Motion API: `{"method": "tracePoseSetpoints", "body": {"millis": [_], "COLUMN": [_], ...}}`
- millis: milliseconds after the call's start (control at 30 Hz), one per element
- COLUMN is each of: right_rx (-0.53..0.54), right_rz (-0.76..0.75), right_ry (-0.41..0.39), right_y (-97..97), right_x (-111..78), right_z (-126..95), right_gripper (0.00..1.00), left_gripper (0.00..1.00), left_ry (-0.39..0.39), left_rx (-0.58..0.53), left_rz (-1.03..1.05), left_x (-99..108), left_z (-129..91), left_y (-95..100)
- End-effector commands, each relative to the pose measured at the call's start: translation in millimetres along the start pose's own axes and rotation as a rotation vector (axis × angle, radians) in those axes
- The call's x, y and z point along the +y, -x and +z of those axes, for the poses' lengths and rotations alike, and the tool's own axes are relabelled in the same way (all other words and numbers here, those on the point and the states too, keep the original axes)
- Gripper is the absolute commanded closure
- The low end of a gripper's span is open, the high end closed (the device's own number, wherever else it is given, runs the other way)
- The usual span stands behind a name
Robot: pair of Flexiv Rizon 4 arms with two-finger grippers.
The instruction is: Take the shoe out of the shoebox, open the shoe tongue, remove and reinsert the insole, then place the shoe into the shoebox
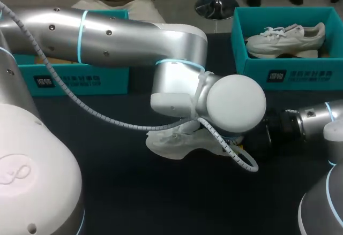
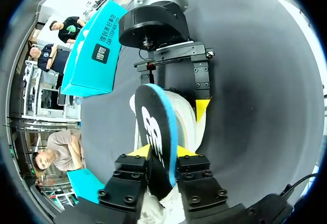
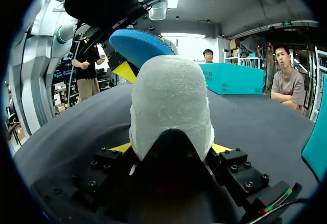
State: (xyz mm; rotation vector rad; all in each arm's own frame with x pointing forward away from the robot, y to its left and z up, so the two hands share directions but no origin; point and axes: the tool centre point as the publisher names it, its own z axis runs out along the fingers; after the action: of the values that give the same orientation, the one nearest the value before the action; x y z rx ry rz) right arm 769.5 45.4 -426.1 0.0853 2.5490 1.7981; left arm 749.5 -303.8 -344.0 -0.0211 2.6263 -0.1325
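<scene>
Clamped on the insole (image 2: 156, 132), my left claw (image 2: 163, 152) holds it on edge just above the shoe (image 1: 171, 144), the insole's far end down at the shoe's opening. My right claw (image 3: 171, 147) is closed around the shoe's heel, with the shoe on the table (image 1: 134, 192). I judge the shoe is out and the insole lifted free or nearly so. Seating the insole and returning the shoe to the shoebox (image 1: 289, 74), well apart from the shoe, are left.

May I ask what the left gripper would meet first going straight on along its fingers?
Probably the white shoe, right beyond the insole the left gripper holds; depth is unclear.
</scene>
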Motion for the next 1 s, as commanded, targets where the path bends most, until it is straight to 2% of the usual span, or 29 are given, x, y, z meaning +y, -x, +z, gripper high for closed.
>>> {"method": "tracePoseSetpoints", "body": {"millis": [33, 500, 800, 1000], "right_rx": [-0.001, -0.001, -0.001, -0.001], "right_rz": [0.000, 0.000, 0.000, 0.000], "right_ry": [-0.001, -0.001, -0.001, -0.001], "right_y": [-0.1, -0.1, -0.1, -0.1], "right_x": [-3.5, -3.5, -3.5, -3.5], "right_z": [2, 2, 2, 2], "right_gripper": [1.00, 1.00, 1.00, 1.00], "left_gripper": [1.00, 1.00, 1.00, 1.00], "left_ry": [0.002, -0.019, -0.024, -0.064], "left_rx": [0.002, 0.008, -0.001, 0.000], "left_rz": [-0.005, -0.038, -0.092, -0.123], "left_x": [-2, -1, -22, -39], "left_z": [-1, -15, -20, -33], "left_y": [1.1, 1.2, 10.2, 16.7]}}
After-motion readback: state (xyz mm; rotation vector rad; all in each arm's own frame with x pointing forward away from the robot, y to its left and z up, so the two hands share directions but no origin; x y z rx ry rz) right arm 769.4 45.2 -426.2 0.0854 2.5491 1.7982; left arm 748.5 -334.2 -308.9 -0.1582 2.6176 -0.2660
